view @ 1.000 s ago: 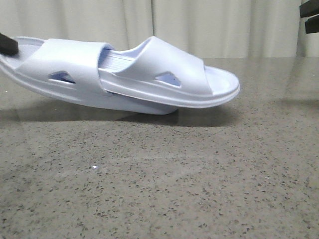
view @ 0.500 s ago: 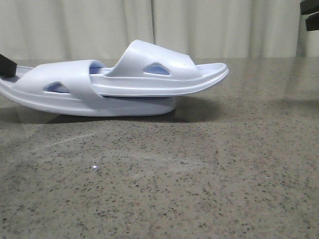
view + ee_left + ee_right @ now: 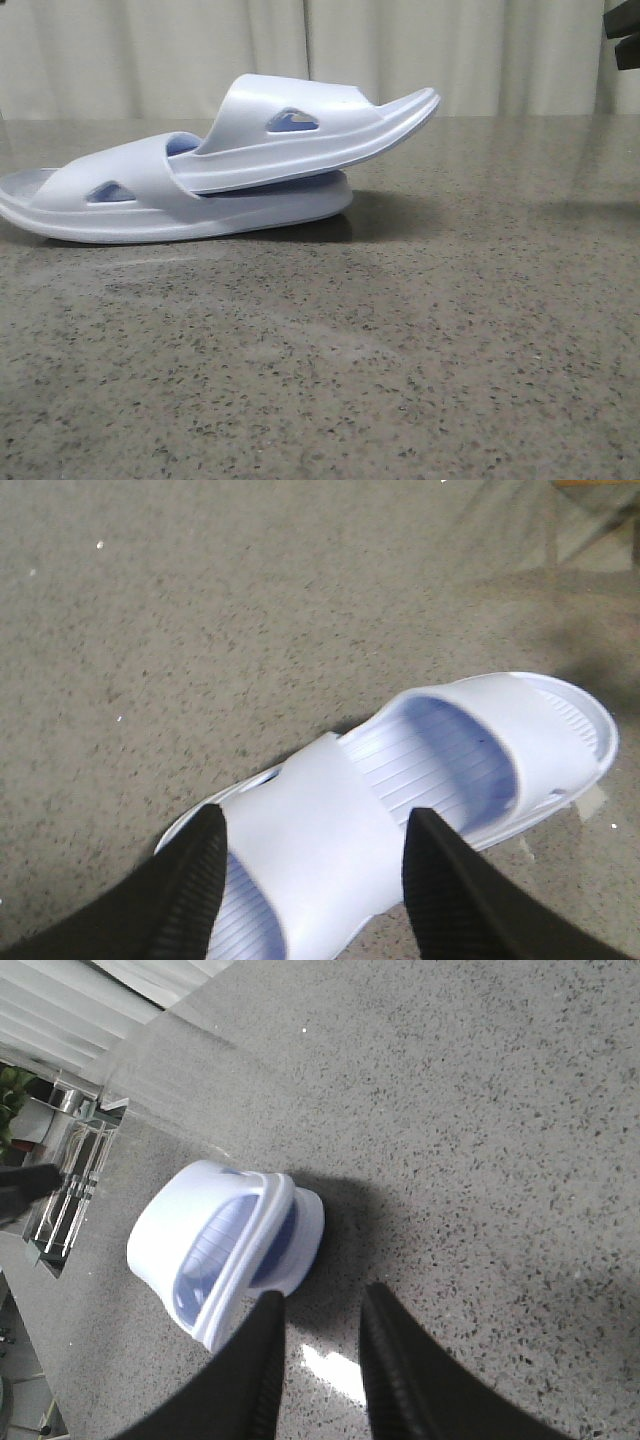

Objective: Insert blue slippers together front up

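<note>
The two blue slippers lie nested on the table at the left in the front view. The lower slipper (image 3: 120, 195) rests flat. The upper slipper (image 3: 300, 130) has its heel tucked under the lower one's strap and its toe tilted up to the right. In the left wrist view my left gripper (image 3: 315, 830) is open, its fingers (image 3: 200, 880) either side of the near strap (image 3: 310, 850), not pinching it. My right gripper (image 3: 320, 1310) is open by a narrow gap and empty, off the toe end of the upper slipper. Part of it shows at the front view's top right (image 3: 622, 30).
The table is grey speckled stone (image 3: 400, 350) with a pale curtain (image 3: 450, 50) behind it. A metal rack (image 3: 65, 1175) stands past the table edge in the right wrist view.
The nested slippers came down onto the table and shifted left. The upper slipper's toe tipped upward. My left gripper let go of the heel and left the front view.
</note>
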Robot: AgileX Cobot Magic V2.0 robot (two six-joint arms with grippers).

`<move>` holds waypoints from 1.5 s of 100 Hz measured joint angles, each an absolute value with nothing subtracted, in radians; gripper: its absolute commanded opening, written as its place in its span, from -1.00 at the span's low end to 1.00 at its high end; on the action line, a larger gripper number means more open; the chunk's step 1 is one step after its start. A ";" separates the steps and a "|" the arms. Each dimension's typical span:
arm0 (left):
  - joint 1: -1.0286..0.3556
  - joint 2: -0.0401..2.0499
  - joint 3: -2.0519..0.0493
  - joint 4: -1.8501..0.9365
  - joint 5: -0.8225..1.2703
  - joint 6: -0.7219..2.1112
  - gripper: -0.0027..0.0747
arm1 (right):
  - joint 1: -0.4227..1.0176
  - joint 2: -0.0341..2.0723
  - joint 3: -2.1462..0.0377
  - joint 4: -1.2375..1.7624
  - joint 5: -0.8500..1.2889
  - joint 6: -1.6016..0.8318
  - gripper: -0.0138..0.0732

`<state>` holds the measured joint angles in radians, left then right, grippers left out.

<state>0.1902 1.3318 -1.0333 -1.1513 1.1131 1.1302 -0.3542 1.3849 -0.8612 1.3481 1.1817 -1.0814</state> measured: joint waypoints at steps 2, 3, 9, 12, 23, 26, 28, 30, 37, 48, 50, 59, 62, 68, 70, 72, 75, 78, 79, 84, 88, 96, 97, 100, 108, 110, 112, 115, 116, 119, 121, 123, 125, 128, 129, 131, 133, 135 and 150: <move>0.190 1.319 -1.040 -1.151 1.121 1.129 -0.06 | -0.354 1.385 -0.861 1.348 1.182 -1.081 -0.51; 0.190 1.315 -1.042 -1.151 1.124 1.127 -0.08 | -0.354 1.385 -0.861 1.348 1.182 -1.081 -0.55; 0.190 1.278 -1.056 -1.149 1.135 1.117 -0.24 | -0.354 1.383 -0.861 1.348 1.182 -1.081 -0.75; 0.190 1.261 -1.060 -1.149 1.139 1.109 -0.36 | -0.354 1.380 -0.861 1.348 1.182 -1.081 -0.85; 0.190 1.200 -1.064 -1.138 1.139 1.104 -0.89 | -0.354 1.348 -0.861 1.343 1.182 -1.081 -0.88; 0.190 1.185 -1.064 -1.136 1.133 1.104 -0.89 | -0.349 1.331 -0.861 1.343 1.182 -1.081 -0.88; 0.190 1.173 -1.064 -1.134 1.126 1.104 -0.89 | -0.347 1.319 -0.861 1.341 1.182 -1.081 -0.88; 0.190 1.161 -1.064 -1.131 1.117 1.103 -0.89 | -0.343 1.311 -0.861 1.341 1.182 -1.081 -0.88; 0.190 1.118 -1.064 -1.124 1.067 1.103 -0.89 | -0.312 1.262 -0.859 1.337 1.165 -1.081 -0.88; 0.170 1.031 -1.048 -1.115 0.923 1.101 -0.89 | -0.212 1.157 -0.826 1.334 1.043 -1.094 -0.88; 0.165 1.012 -1.040 -1.112 0.889 1.101 -0.89 | -0.188 1.134 -0.817 1.333 1.020 -1.096 -0.88; 0.112 0.927 -0.988 -1.100 0.748 1.101 -0.89 | -0.076 1.022 -0.774 1.329 0.831 -1.108 -0.88; 0.084 0.900 -0.966 -1.092 0.692 1.101 -0.89 | -0.042 0.987 -0.755 1.329 0.752 -1.110 -0.88; 0.033 0.844 -0.912 -1.055 0.603 1.101 -0.89 | 0.027 0.914 -0.726 1.331 0.636 -1.112 -0.88; 0.014 0.826 -0.892 -1.040 0.570 1.101 -0.89 | 0.041 0.892 -0.715 1.333 0.598 -1.112 -0.88; -0.005 0.809 -0.871 -1.027 0.540 1.101 -0.89 | 0.061 0.879 -0.704 1.333 0.564 -1.112 -0.88; -0.031 0.786 -0.842 -1.014 0.503 1.101 -0.89 | 0.091 0.848 -0.688 1.335 0.525 -1.113 -0.88; -0.055 0.763 -0.813 -1.007 0.463 1.101 -0.89 | 0.112 0.827 -0.667 1.336 0.490 -1.114 -0.88; -0.066 0.752 -0.798 -1.003 0.456 1.101 -0.89 | 0.117 0.822 -0.662 1.336 0.474 -1.114 -0.88; -0.104 0.717 -0.746 -0.998 0.412 1.101 -0.89 | 0.146 0.784 -0.627 1.337 0.426 -1.116 -0.88; -0.133 0.689 -0.699 -0.997 0.379 1.101 -0.89 | 0.167 0.763 -0.594 1.341 0.390 -1.116 -0.88; -0.175 0.639 -0.604 -1.017 0.317 1.101 -0.89 | 0.197 0.715 -0.522 1.341 0.336 -1.116 -0.88; -0.181 0.634 -0.595 -1.022 0.305 1.101 -0.89 | 0.198 0.711 -0.508 1.341 0.328 -1.116 -0.88; -0.192 0.612 -0.547 -1.048 0.278 1.101 -0.89 | 0.201 0.693 -0.479 1.341 0.315 -1.116 -0.88; -0.213 0.559 -0.439 -1.112 0.209 1.101 -0.89 | 0.209 0.636 -0.400 1.346 0.286 -1.118 -0.88; -0.215 0.543 -0.412 -1.127 0.197 1.101 -0.89 | 0.210 0.620 -0.378 1.348 0.279 -1.118 -0.88; -0.221 0.527 -0.386 -1.141 0.187 1.101 -0.89 | 0.210 0.604 -0.358 1.351 0.272 -1.118 -0.88; -0.225 0.505 -0.353 -1.158 0.174 1.101 -0.89 | 0.210 0.582 -0.333 1.356 0.264 -1.118 -0.88; -0.225 0.494 -0.338 -1.166 0.170 1.101 -0.89 | 0.210 0.576 -0.320 1.357 0.260 -1.118 -0.88; -0.230 0.470 -0.310 -1.183 0.165 1.101 -0.89 | 0.210 0.550 -0.298 1.360 0.254 -1.118 -0.88; -0.234 0.451 -0.291 -1.198 0.162 1.101 -0.89 | 0.210 0.539 -0.283 1.362 0.249 -1.118 -0.88; -0.236 0.432 -0.274 -1.212 0.158 1.101 -0.89 | 0.210 0.525 -0.270 1.362 0.246 -1.118 -0.88; -0.238 0.418 -0.263 -1.221 0.154 1.101 -0.89 | 0.210 0.511 -0.258 1.364 0.243 -1.118 -0.88; -0.240 0.385 -0.242 -1.243 0.147 1.101 -0.89 | 0.210 0.494 -0.244 1.364 0.239 -1.118 -0.88; -0.240 0.378 -0.238 -1.248 0.144 1.101 -0.89 | 0.210 0.486 -0.241 1.364 0.240 -1.118 -0.88; -0.240 0.358 -0.228 -1.261 0.135 1.101 -0.89 | 0.210 0.476 -0.232 1.366 0.240 -1.118 -0.88; -0.240 0.340 -0.221 -1.275 0.127 1.101 -0.89 | 0.210 0.467 -0.223 1.366 0.238 -1.118 -0.88; -0.242 0.322 -0.214 -1.287 0.116 1.101 -0.89 | 0.210 0.462 -0.217 1.366 0.238 -1.118 -0.88; -0.242 0.252 -0.202 -1.325 0.082 1.101 -0.89 | 0.210 0.439 -0.190 1.369 0.299 -1.118 -0.89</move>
